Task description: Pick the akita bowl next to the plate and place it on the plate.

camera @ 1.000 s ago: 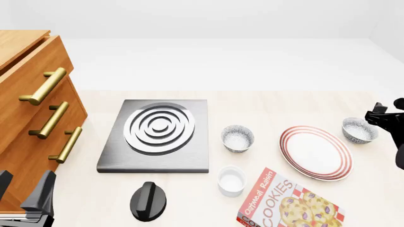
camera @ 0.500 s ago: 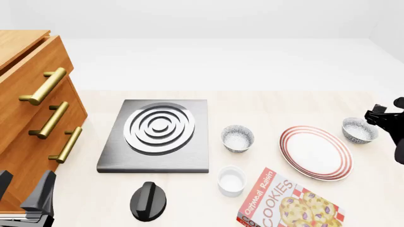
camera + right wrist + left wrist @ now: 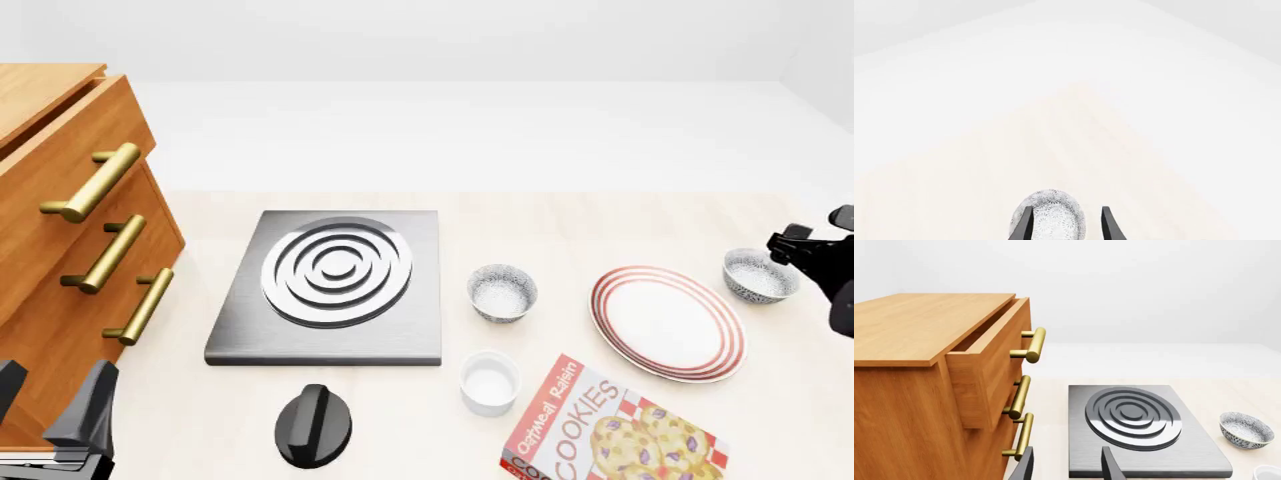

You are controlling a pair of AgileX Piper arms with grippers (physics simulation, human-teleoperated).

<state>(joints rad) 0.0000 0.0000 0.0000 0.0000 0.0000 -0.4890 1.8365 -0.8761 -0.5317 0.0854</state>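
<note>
The plate point(image 3: 667, 323), white with red rings, lies on the table at the right. An akita bowl point(image 3: 759, 276) with a speckled outside stands just right of it. My right gripper point(image 3: 790, 243) hovers open above that bowl's far right rim. In the right wrist view the akita bowl point(image 3: 1051, 210) lies below and between the open fingers of my right gripper point(image 3: 1066, 226), off toward one finger. A second, matching bowl point(image 3: 502, 291) stands left of the plate. My left gripper point(image 3: 51, 398) is open and empty at the near left by the drawers.
A grey stove plate point(image 3: 334, 285) sits mid-table, with a black knob point(image 3: 315, 425) in front of it. A white ramekin point(image 3: 489, 381) and a cookie box point(image 3: 607, 430) lie near the front. A wooden drawer cabinet point(image 3: 67, 230) with brass handles fills the left.
My right gripper has sunk a little toward the bowl right of the plate. The left arm and all objects have stayed still.
</note>
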